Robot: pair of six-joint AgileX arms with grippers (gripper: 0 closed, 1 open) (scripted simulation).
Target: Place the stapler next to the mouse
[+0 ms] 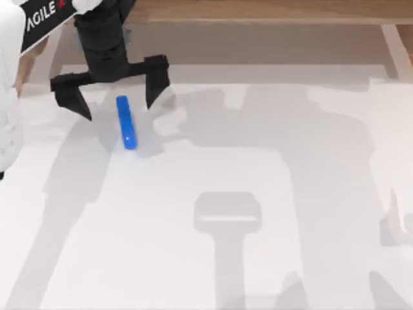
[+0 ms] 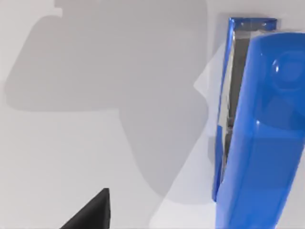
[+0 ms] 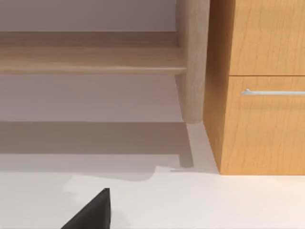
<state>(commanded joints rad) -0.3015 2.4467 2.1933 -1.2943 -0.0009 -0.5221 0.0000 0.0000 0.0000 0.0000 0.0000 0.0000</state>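
The left gripper [image 1: 116, 97] hangs over the far left part of the white table [image 1: 213, 194] with its two black fingers [image 1: 157, 81] spread wide apart, nothing held between them. One finger stands to each side of the stapler [image 1: 126, 122], a small, narrow bright-blue bar with rounded ends and a plastic sheen. The stapler lies flat on the table, its far end in the gap between the fingers and its near end reaching out past the fingertips toward the camera side of the table. No finger touches it as far as the top view shows.

Behind the fingers, the black wrist block rises toward the far edge of the table, and the white arm link with white lettering on a black band runs off the top view's upper left corner, so the rest of the left arm is cut off.

In the left wrist view the stapler [image 2: 259, 129] sits very close, with a grey metal strip visible along its inner side under the blue top; its lower end is cut off by the frame edge. One black fingertip [image 2: 93, 212] pokes in at the frame edge, well apart from the stapler.

The right wrist view shows one black fingertip [image 3: 93, 212] of the right gripper, a pale wooden cabinet [image 3: 262, 95] with a metal drawer handle [image 3: 271, 92], and a wooden post [image 3: 193, 62] beside it. Whether the right jaws are apart or together cannot be told.
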